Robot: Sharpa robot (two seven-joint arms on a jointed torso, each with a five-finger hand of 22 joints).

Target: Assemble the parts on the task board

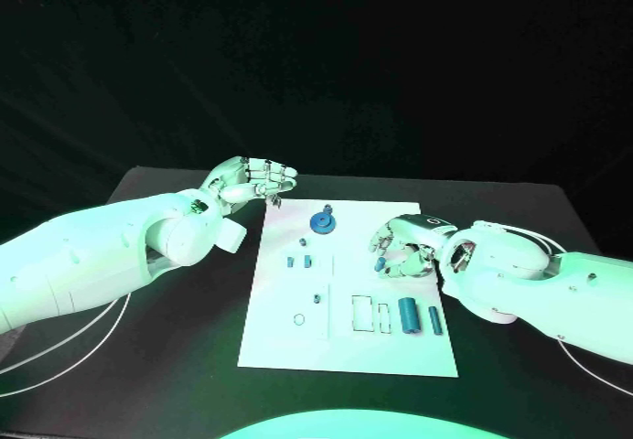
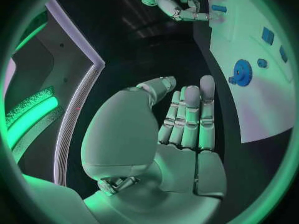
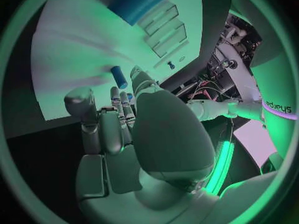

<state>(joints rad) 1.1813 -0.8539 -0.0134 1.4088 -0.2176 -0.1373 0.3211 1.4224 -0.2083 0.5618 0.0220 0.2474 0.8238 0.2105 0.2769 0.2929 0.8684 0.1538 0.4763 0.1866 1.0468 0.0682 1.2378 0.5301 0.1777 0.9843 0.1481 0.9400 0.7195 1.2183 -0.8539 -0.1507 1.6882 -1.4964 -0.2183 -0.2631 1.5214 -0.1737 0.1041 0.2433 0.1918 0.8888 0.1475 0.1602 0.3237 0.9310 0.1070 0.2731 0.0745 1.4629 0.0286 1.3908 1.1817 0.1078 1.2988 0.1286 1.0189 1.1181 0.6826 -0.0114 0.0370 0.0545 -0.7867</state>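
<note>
The white task board [image 1: 349, 352] lies mid-table. My right hand [image 1: 402, 245] hovers over the board's right edge and reaches for a small blue peg [image 1: 380, 264]; the same peg [image 3: 118, 77] shows against the board in the right wrist view. A blue gear [image 1: 322, 220] sits near the board's far end, also visible as the gear [image 2: 241, 72] from the left wrist. My left hand [image 1: 251, 181] hangs by the board's far left corner, fingers curled in, nothing in it. Two blue cylinders [image 1: 411, 314] lie at the near right.
Small blue blocks [image 1: 298, 262] sit on the left half of the board, a small ring [image 1: 299, 319] lower down. Rectangular slots [image 1: 363, 311] lie beside the cylinders. Black table [image 1: 172, 357] surrounds the board on all sides.
</note>
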